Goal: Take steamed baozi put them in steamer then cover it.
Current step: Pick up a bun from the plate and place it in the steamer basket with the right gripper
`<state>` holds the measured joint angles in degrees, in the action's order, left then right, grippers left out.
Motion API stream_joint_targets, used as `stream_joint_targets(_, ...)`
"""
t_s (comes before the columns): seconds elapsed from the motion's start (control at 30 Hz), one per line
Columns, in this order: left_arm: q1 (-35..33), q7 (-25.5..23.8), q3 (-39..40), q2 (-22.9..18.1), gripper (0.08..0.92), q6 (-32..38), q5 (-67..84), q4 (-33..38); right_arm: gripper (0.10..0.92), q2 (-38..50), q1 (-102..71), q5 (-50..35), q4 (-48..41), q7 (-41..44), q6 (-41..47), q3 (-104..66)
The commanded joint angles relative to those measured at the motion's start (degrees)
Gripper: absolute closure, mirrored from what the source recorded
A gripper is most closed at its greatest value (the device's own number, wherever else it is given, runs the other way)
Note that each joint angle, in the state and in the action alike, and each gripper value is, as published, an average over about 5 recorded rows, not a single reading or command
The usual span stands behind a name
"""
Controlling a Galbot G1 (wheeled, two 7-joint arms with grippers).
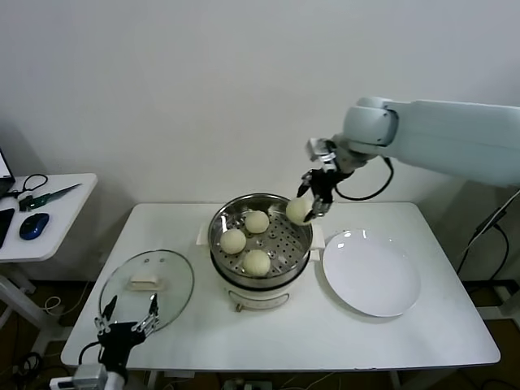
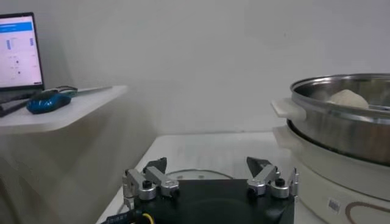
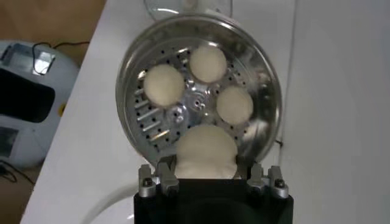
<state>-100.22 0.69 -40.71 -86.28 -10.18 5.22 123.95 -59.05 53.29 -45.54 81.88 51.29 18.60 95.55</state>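
steamer (image 1: 260,223): shiny perforated metal | baozi (image 1: 257,262): smooth matt dough

From my remote station I see a flat round white plate (image 1: 372,272) lying on the white rectangular table (image 1: 268,325). On a smaller white side table (image 1: 49,215) rest a blue computer mouse (image 1: 33,225), black cables (image 1: 28,185) and a lit laptop screen (image 2: 19,52).

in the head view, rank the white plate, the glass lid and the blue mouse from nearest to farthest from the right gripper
From the right gripper, holding a baozi over the steamer rim:
1. White plate, just right of the steamer.
2. Glass lid, on the table's left.
3. Blue mouse, on the side table, far left.
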Motion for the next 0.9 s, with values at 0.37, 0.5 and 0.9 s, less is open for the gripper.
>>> stream_joint_targets(0.37, 0.00, 0.02, -0.15, -0.35, 0.177, -0.26, 0.02, 0.45, 0.364, -9.61, -14.94, 9.32, -9.71, -3.42, 1.78, -1.12)
stream_joint_targets(0.5, 0.23, 0.07, -0.15, -0.51, 0.177, -0.69, 0.00, 0.52, 0.364, -10.08, -15.76, 9.67, -10.55, -3.41, 1.57, -1.33)
stream_joint_targets(0.9, 0.75, 0.12, -0.29, -0.62, 0.177, -1.36, -0.14, 0.45, 0.275, -7.59, -11.77, 7.88, -9.95, -2.50, -0.48, -4.11)
